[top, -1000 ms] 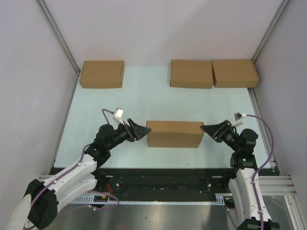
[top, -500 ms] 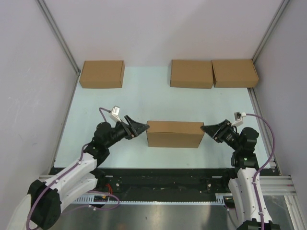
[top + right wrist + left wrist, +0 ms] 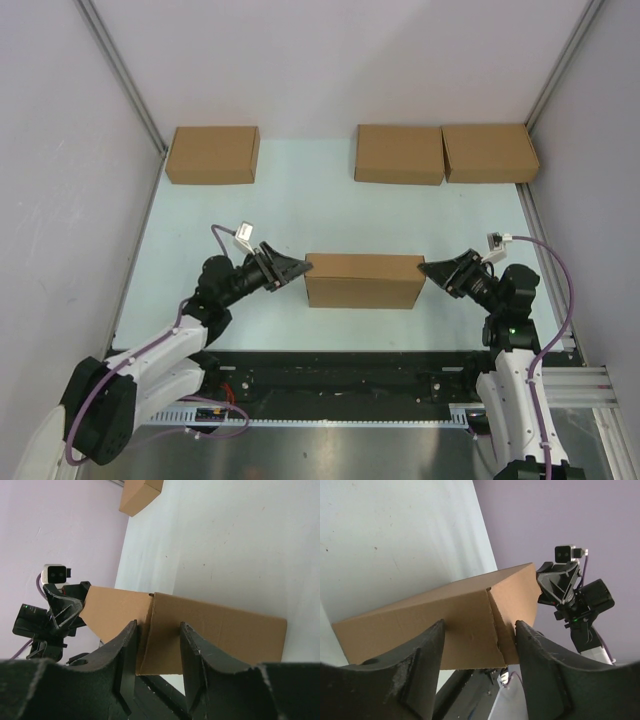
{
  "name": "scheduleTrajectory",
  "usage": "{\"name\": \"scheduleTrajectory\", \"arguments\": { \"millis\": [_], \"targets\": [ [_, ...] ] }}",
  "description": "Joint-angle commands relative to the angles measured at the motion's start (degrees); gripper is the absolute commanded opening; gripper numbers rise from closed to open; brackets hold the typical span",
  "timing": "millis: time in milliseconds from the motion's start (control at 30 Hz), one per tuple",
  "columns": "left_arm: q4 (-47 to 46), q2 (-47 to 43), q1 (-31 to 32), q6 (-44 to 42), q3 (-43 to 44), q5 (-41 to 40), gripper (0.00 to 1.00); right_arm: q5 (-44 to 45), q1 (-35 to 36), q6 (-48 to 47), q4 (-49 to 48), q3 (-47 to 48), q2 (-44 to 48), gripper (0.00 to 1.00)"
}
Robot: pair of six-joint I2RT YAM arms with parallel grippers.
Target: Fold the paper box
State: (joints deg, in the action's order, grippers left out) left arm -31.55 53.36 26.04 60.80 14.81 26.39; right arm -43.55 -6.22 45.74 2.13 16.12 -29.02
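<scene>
While the paper box [image 3: 362, 279] lies between them, left pincer [image 3: 298, 268] and right pincer [image 3: 427, 269] gape empty at its ends.

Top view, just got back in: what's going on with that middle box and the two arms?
The paper box sits closed between the two arms. The left gripper and right gripper point at its opposite short ends, each with jaws apart and tips right at the cardboard. Neither clearly grips it. Three other boxes sit in a row along the back.
</scene>
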Motion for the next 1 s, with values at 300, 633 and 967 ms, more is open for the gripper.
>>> {"name": "scheduleTrajectory", "arguments": {
  "millis": [300,633,967],
  "targets": [
    [-10.46,5.78,-1.17,1.87,-4.08,3.84,0.23,1.63,0.33,-6.27,16.77,-3.2,-2.36,0.0],
    [-18.28,12.54,-1.17,2.39,-10.67,2.7,0.0,1.89,0.33,-4.96,16.42,-3.2,-2.89,0.15],
    [-17.68,12.82,-1.17,1.87,-9.36,2.96,0.0,-0.04,0.33,-1.18,14.04,0.05,-3.68,0.55]
  ]
}}
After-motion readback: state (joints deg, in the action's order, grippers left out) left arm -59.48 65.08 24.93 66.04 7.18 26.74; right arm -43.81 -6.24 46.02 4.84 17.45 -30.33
